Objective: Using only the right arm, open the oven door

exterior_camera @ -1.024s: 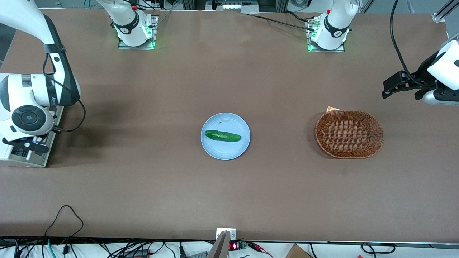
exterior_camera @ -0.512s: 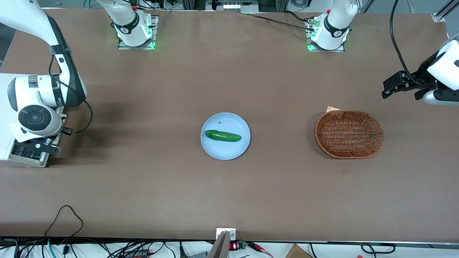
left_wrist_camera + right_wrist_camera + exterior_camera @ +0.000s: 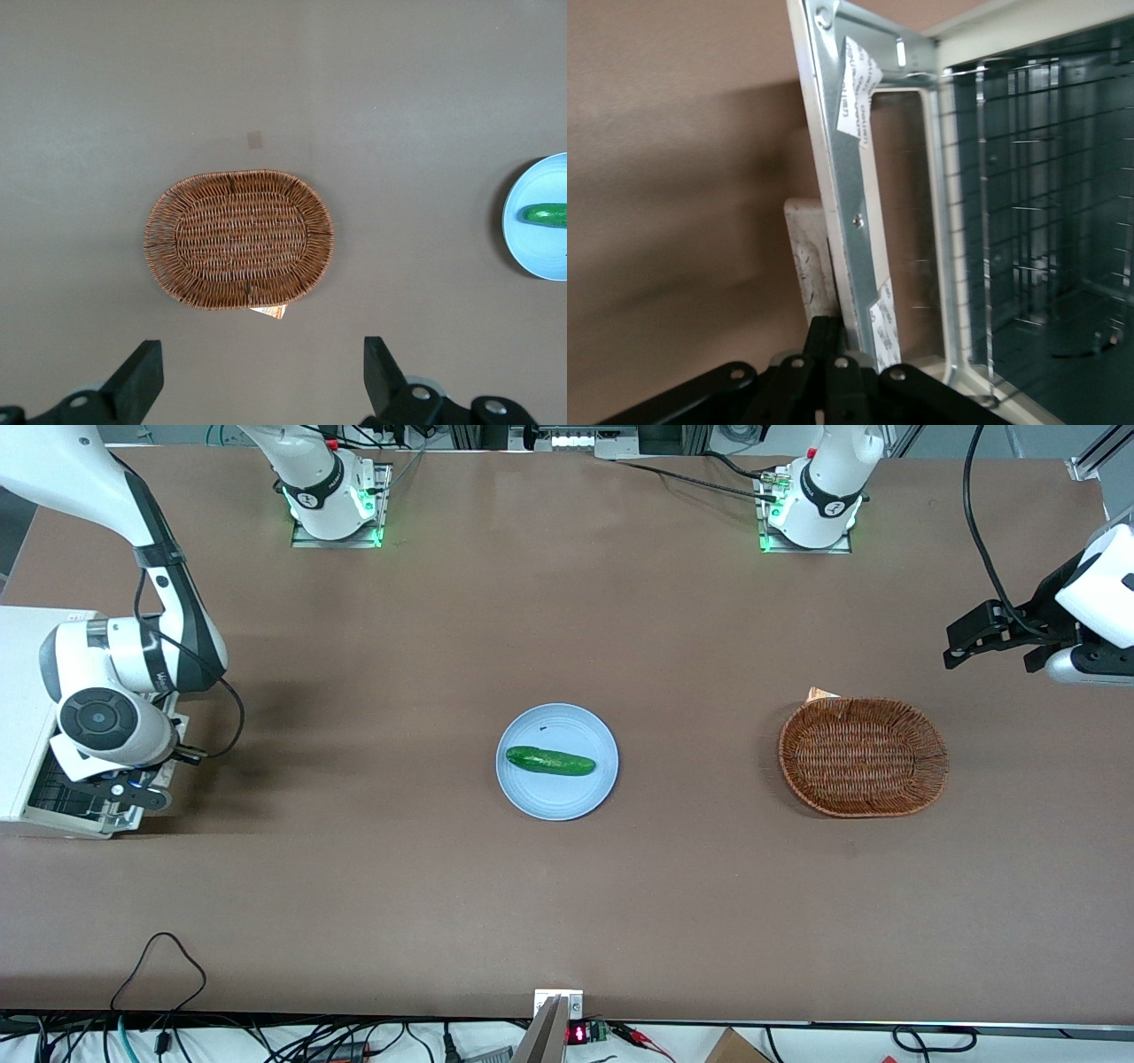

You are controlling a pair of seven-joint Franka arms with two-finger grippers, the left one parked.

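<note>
The small white toaster oven (image 3: 19,691) stands at the working arm's end of the table. Its silver-framed oven door (image 3: 99,817) hangs partly open, tilted outward, and the black wire rack (image 3: 55,790) shows inside. The right arm (image 3: 133,657) reaches down over the door, with its black gripper (image 3: 133,794) at the door's outer edge. In the right wrist view the door frame (image 3: 852,177) with its glass window, the pale bar handle (image 3: 804,257) and the rack (image 3: 1028,204) show. The gripper (image 3: 830,329) has its fingers pressed together, with the tips against the handle beside the frame.
A light blue plate (image 3: 556,802) with a green cucumber (image 3: 549,761) sits mid-table. A brown wicker basket (image 3: 864,755) lies toward the parked arm's end and also shows in the left wrist view (image 3: 239,239). Cables hang at the table's near edge.
The right arm has moved toward the table's middle and slightly nearer the camera. The door has swung further open with it, and more of the oven's white top and rack shows.
</note>
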